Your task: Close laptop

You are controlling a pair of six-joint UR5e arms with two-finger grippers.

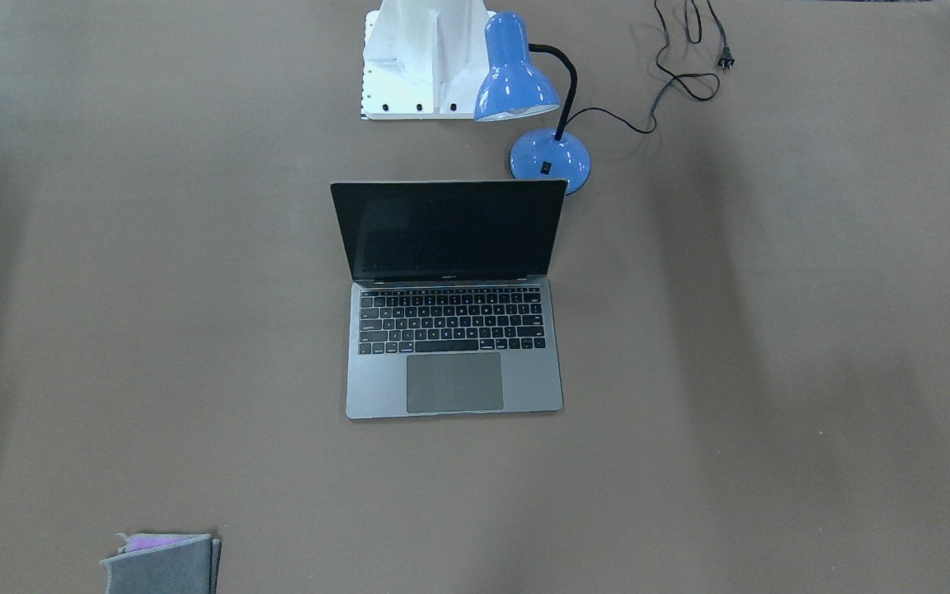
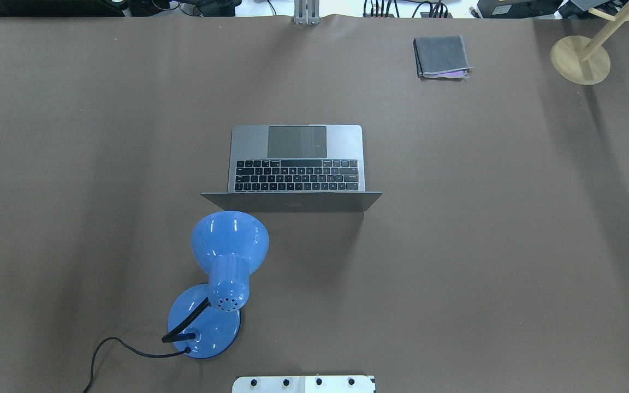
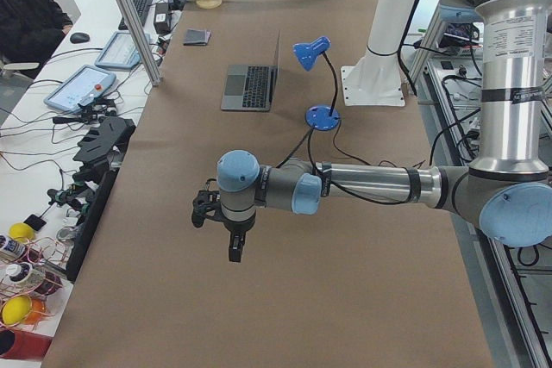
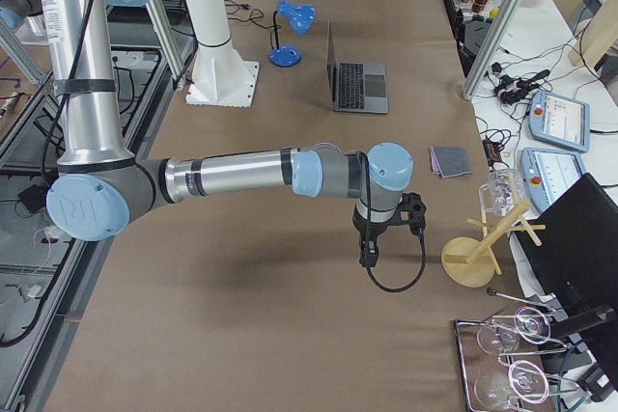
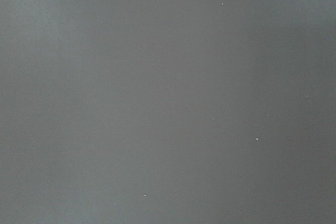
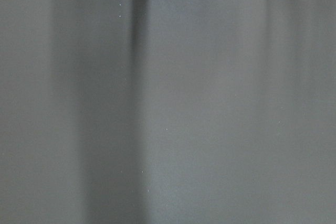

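Note:
The laptop (image 1: 450,384) stands open in the middle of the brown table, with its black screen upright and its keys and trackpad facing away from the robot. It also shows in the overhead view (image 2: 347,147) and both side views (image 3: 250,85) (image 4: 359,84). My left gripper (image 3: 235,249) hangs over the table far from the laptop, seen only in the left side view. My right gripper (image 4: 368,256) hangs far from it at the other end. I cannot tell whether either is open or shut. Both wrist views show only bare table.
A blue desk lamp (image 2: 227,256) stands just behind the lid on the robot's side, its cord (image 1: 681,78) trailing away. A folded grey cloth (image 2: 441,56) lies at the far side. A wooden stand (image 2: 580,60) is at the far right. The white robot base (image 1: 421,62) stands behind the lamp.

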